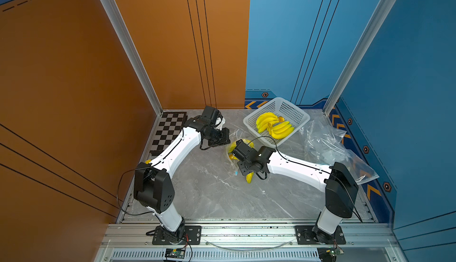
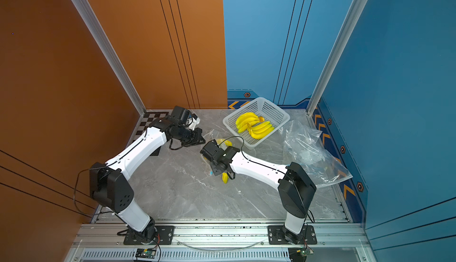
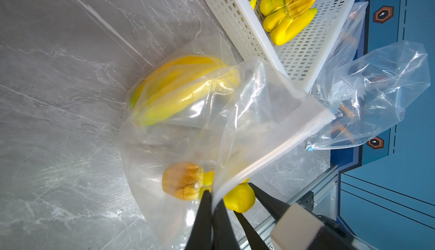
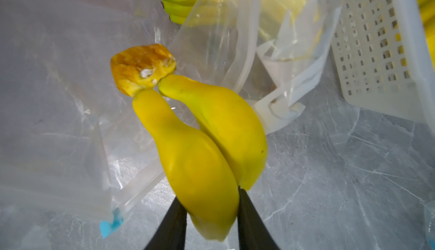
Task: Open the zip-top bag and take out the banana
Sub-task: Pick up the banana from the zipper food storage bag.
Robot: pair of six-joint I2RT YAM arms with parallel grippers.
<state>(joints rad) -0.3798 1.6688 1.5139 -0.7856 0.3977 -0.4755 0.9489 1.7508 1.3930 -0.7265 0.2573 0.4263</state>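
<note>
Mid-desk, the left claw (image 3: 213, 197) is clenched on the bag (image 3: 259, 119) lip. The right claw (image 4: 209, 196) grasps the banana (image 4: 195, 161), half out of the mouth. Next, I'd judge, it needs drawing clear.

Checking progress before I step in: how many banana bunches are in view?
4. Left basket bunch and right basket bunch lie in the white basket. The bagged bunch sits inside the zip-top bag. The right gripper grips the held bunch at its mouth. Others may be hidden.
</note>
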